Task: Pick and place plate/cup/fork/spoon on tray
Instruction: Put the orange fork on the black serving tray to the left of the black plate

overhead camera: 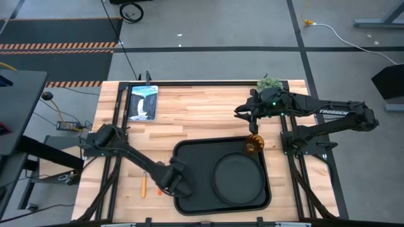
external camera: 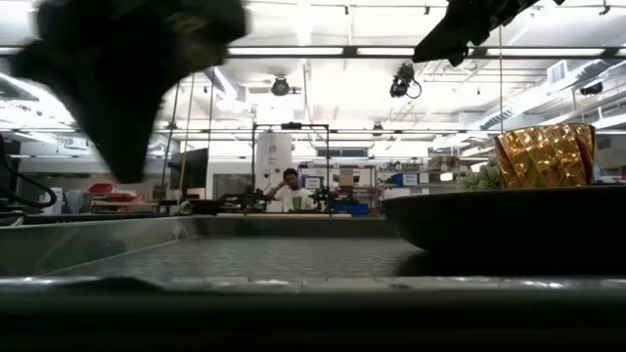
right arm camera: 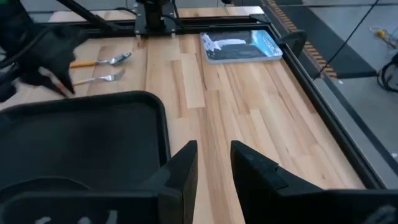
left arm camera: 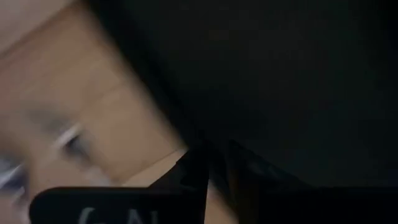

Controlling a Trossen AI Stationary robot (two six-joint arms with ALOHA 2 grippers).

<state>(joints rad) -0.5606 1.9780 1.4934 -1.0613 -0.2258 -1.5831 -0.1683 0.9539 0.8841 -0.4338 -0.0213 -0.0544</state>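
Observation:
The black tray (overhead camera: 196,161) lies at the table's near middle. The round black plate (overhead camera: 238,178) rests flat on its right half. The amber cup (overhead camera: 254,145) stands upright in the tray's far right corner, and in the low view (external camera: 545,154) it rises behind the plate (external camera: 509,220). The spoon (right arm camera: 102,61) and the fork (right arm camera: 102,78) lie on the wood left of the tray. My left gripper (overhead camera: 173,184) hovers over the tray's left edge, beside them. My right gripper (right arm camera: 214,158) is open and empty above the wood beyond the tray's far edge (overhead camera: 243,112).
A blue-and-white flat packet (overhead camera: 142,102) lies at the table's far left. A green tuft (overhead camera: 270,83) sits at the far right edge. The tray's left half is bare. A person (external camera: 290,189) sits far off in the room beyond the table.

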